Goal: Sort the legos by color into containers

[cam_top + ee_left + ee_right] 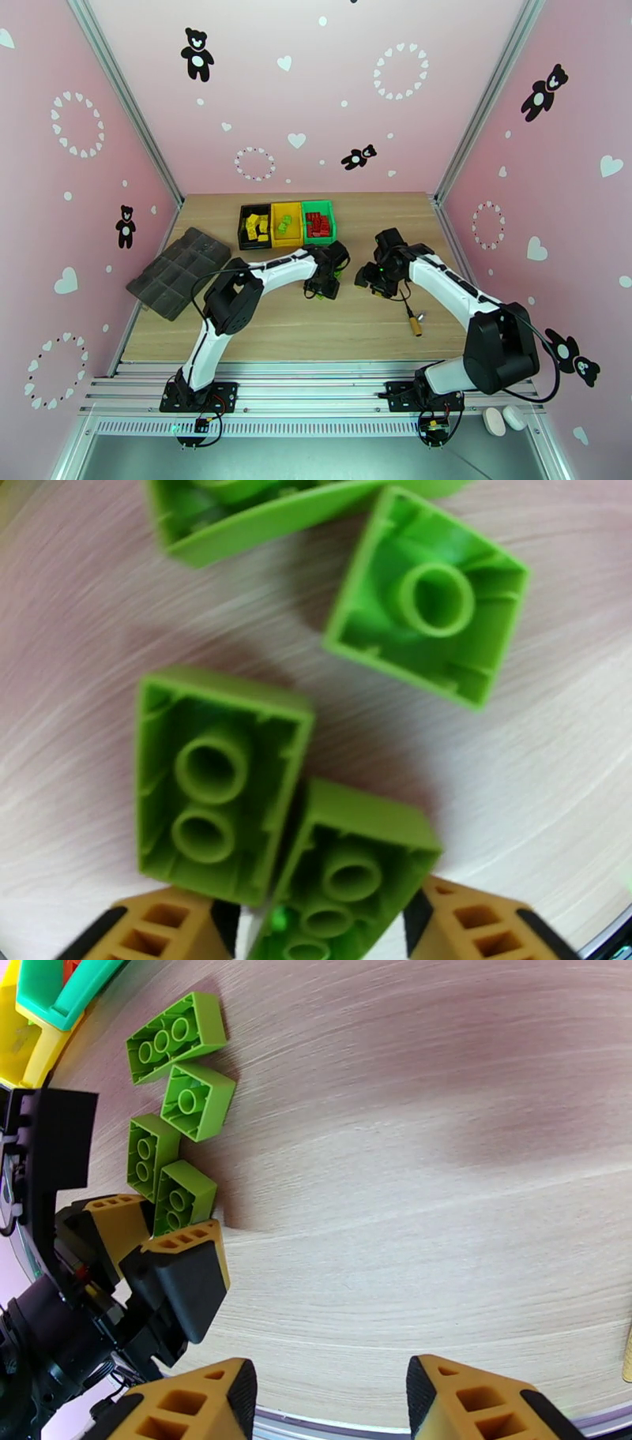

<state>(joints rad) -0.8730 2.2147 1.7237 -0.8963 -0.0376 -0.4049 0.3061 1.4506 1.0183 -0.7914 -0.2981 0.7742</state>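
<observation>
Our left pincer [316, 934] straddles a green brick [355, 867] at the bottom centre of its wrist view. The pads [415, 922] sit close against the brick's sides, but we cannot tell whether they actually press on it. The brick lies hollow side up. A second brick [217, 784] lies just beside it to the left, a third brick [430, 598] sits apart at upper right, and a fourth brick [261, 511] is cut off by the top edge. All four are green and rest on the pale wooden tabletop [537, 756].

Our right pincer [328, 1402] is spread wide at the bottom of its own view, with only bare wood between the fingers.

From above, we see three bins in a row at upper centre. The black bin [242, 229] holds yellow bricks [254, 226], the yellow bin [287, 208] holds green bricks [283, 225], and the green bin [332, 225] holds red bricks [317, 224]. A screwdriver [414, 322] lies to the lower right of the pincers, and a grey tray [178, 272] sits at the left edge.
</observation>
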